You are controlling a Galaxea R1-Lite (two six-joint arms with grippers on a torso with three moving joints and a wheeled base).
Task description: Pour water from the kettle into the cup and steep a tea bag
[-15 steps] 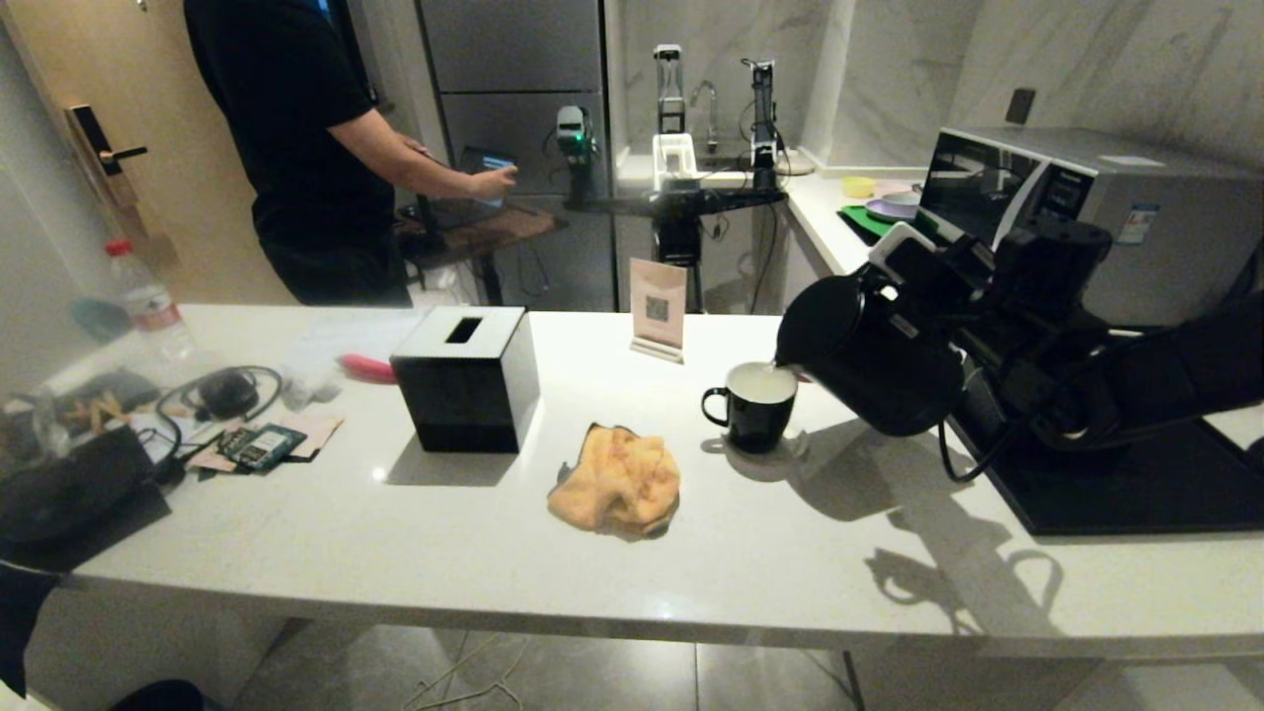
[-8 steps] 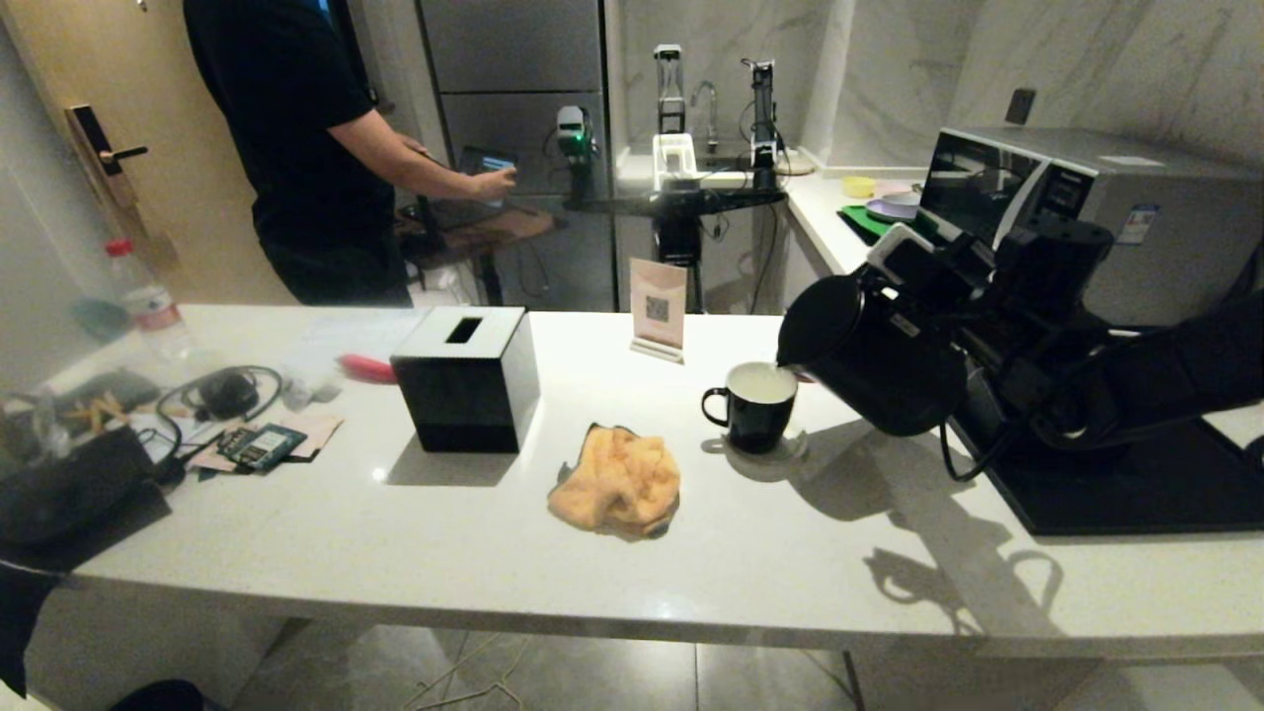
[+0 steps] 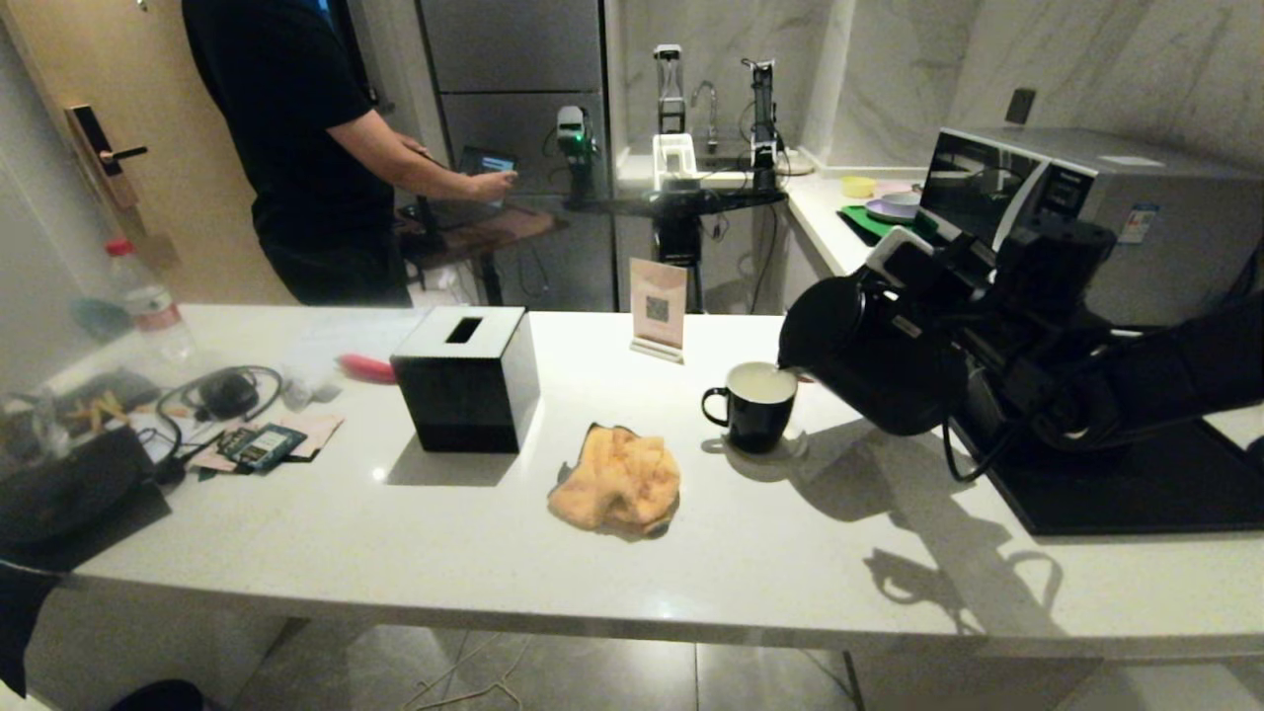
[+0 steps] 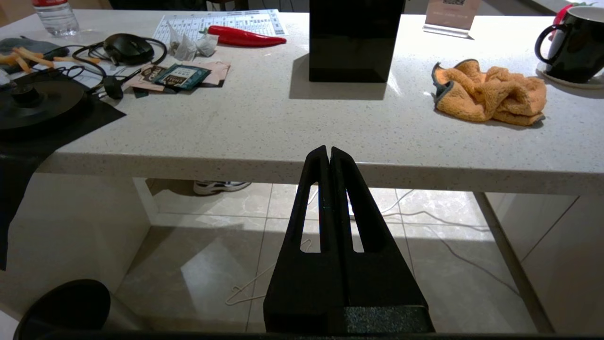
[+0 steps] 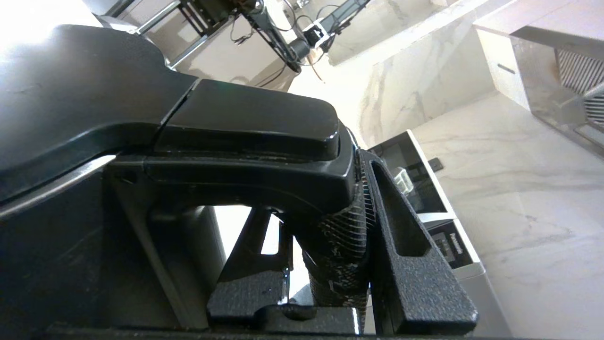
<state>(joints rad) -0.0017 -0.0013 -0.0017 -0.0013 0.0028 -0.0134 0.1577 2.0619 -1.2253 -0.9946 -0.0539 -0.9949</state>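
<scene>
The right tool (image 5: 325,255) is clenched on the handle of the kettle (image 3: 874,360), its two fingers pressed against either side of the netted grip in the right wrist view, and it holds the kettle tipped over with the spout just above the near-right rim of the cup (image 3: 753,405). Compared with a second ago almost nothing has shifted: the kettle hangs at much the same tilt, the spout is over the same spot on the rim, and the cup sits unmoved on its small coaster on the desk (image 3: 494,533). I judge from this that the pour is being held steady rather than started or ended; the pale inside of the cup seems to show liquid fairly high up, but the exact level is hard to tell. If so, the pouring step is likely near its end, and the kettle will soon need righting before water runs over. The tea bag step is not yet done; small packets (image 4: 181,75) lie at the far left of the desk, well apart from the cup. The left tool (image 4: 329,156) is closed tight on nothing and parked higher than the desk top. An orange cloth (image 3: 617,481) lies just left of the cup.
</scene>
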